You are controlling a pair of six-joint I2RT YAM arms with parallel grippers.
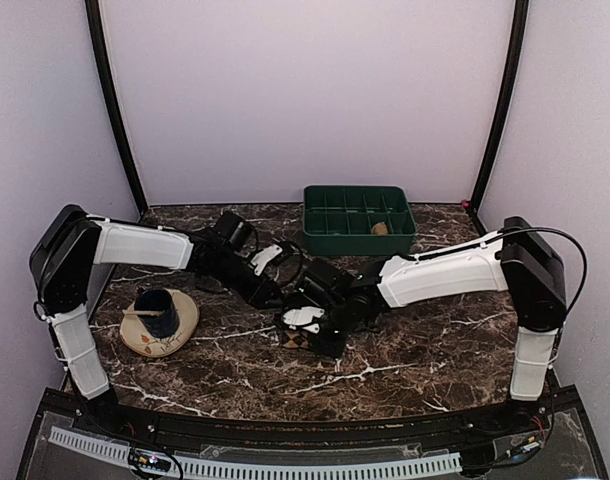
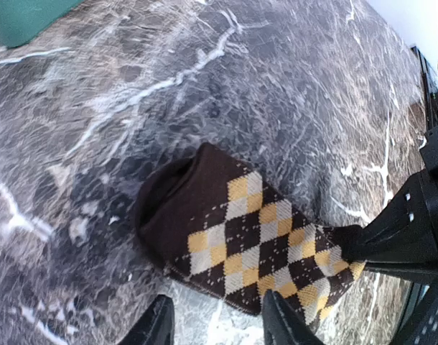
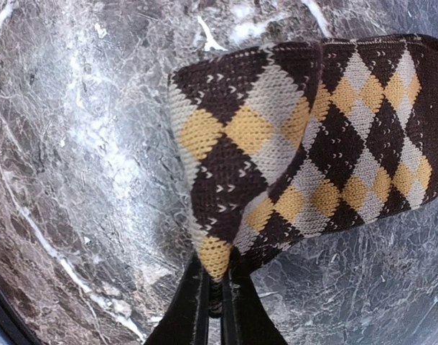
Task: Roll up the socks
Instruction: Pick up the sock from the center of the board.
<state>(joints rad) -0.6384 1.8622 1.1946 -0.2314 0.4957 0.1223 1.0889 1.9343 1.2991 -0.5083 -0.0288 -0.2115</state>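
— So, what is the right gripper [image 3: 217, 279] doing?

— Its two fingers are pressed together on a corner of the sock [image 3: 312, 144], the one with the brown, cream and yellow diamond check. From the pinch, the fabric spreads out ahead of the fingertips and off to their right.

— And the left gripper [image 2: 217, 309]?

— Its jaws stand apart, with nothing clamped between them. The sock's near edge lies just ahead of its fingertips, and I cannot see it touching either one. Seen from that wrist, the sock runs nearer and to the right. Its plain brown cuff end rests on the marble table [image 2: 133, 86], and the right gripper pinches the opposite end.

— Where do the other things sit, counted from the grippers?

— From above, both grippers meet over the sock. The green tray [image 1: 355, 189] stands beyond them towards the back. A small tan thing [image 1: 381, 228] lies in one of its compartments, too small to name. The cream dish [image 1: 188, 312], with the dark blue cup [image 1: 163, 310] on it, is well off to the left gripper's outer side, close to that arm's base.
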